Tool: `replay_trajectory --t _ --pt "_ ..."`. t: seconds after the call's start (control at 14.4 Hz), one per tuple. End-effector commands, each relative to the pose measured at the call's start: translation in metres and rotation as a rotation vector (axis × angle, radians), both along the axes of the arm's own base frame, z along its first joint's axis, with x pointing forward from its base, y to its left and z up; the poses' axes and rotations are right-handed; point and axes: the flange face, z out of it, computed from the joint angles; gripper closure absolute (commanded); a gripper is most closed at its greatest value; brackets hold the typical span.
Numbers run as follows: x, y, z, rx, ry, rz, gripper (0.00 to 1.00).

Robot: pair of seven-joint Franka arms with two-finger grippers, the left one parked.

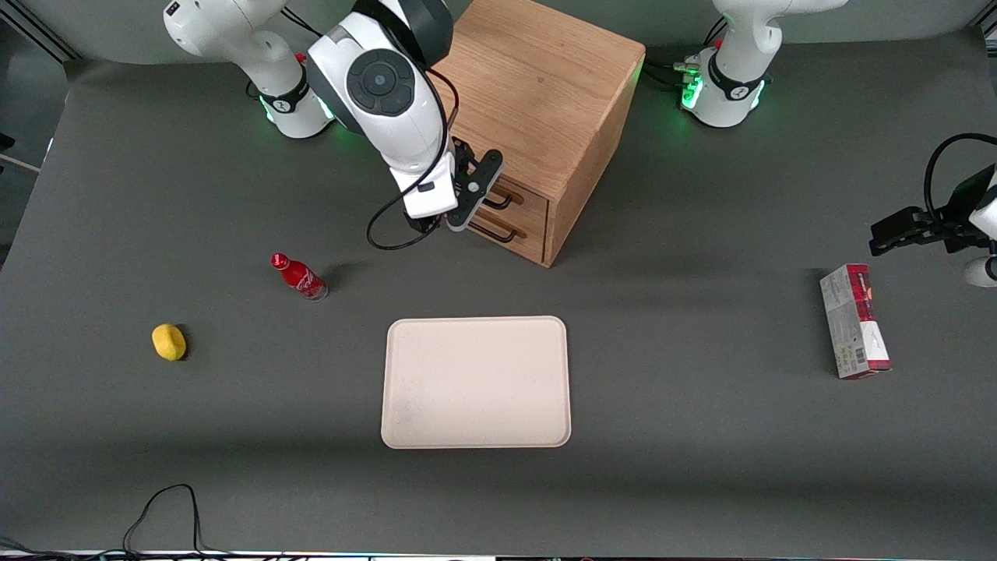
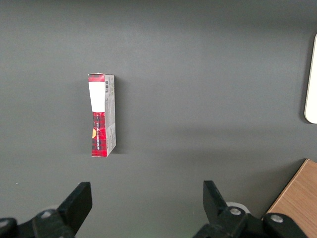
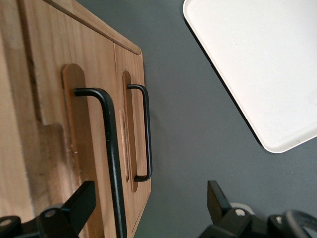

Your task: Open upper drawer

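In front of the wooden cabinet [image 1: 545, 117], the right arm's claw [image 3: 148, 203] hangs with its fingers [image 3: 79, 201] spread wide, one just beside the black bar handle [image 3: 111, 153] of the upper drawer [image 1: 514, 199]; contact is hard to judge. The drawer looks shut, flush with the bottom drawer [image 3: 136, 134]. The tray [image 1: 476, 382] lies nearer the front camera.

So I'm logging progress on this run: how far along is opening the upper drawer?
Early. Done: the gripper has reached the front of the cabinet, fingers open. In hand: lining up on the upper drawer; its black handle sits just inside one finger in the wrist view, not yet clamped. Left: close on the handle and pull. Both drawer fronts look flush, so the drawer is shut.
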Motion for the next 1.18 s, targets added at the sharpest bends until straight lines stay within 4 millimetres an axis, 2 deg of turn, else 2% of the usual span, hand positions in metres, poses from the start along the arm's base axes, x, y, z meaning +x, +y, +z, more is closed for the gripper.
replay_trajectory --t 0.0,0.28,0.76,1.11 --pt "-0.02 0.005 -0.012 0.006 -0.032 0.046 0.0" --pt "-0.02 0.004 -0.023 0.003 -0.04 0.043 0.0" --pt "-0.009 -0.002 -0.028 0.001 -0.064 0.032 0.0" --pt "-0.001 -0.003 -0.046 -0.007 -0.066 0.022 0.0"
